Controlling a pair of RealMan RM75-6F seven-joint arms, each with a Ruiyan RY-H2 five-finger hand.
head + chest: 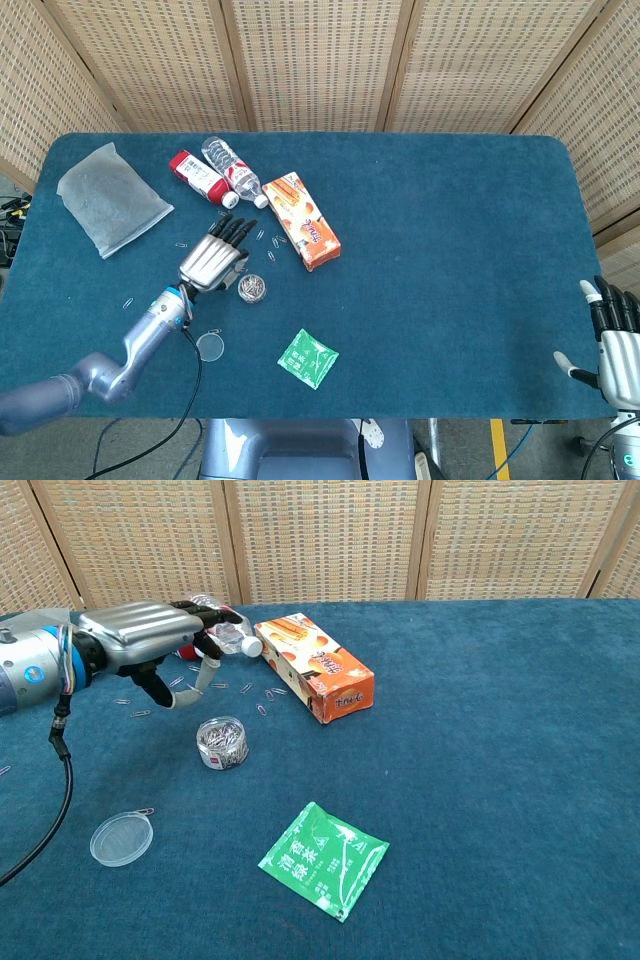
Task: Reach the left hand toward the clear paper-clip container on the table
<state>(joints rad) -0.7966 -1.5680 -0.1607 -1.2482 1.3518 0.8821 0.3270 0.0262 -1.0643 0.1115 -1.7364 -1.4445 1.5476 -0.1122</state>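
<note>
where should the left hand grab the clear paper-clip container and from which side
Grip the paper-clip container around its round side wall, coming from above. It stands upright, short and lidless, its lid lying apart, and the left hand already hovers just up-left of it with its fingers spread.

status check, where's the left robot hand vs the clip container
Left robot hand open, above and just left of the clip container, not touching. Right robot hand open at table edge. Loose paper clips beyond the container, lid off to the near side; nothing blocking.
</note>
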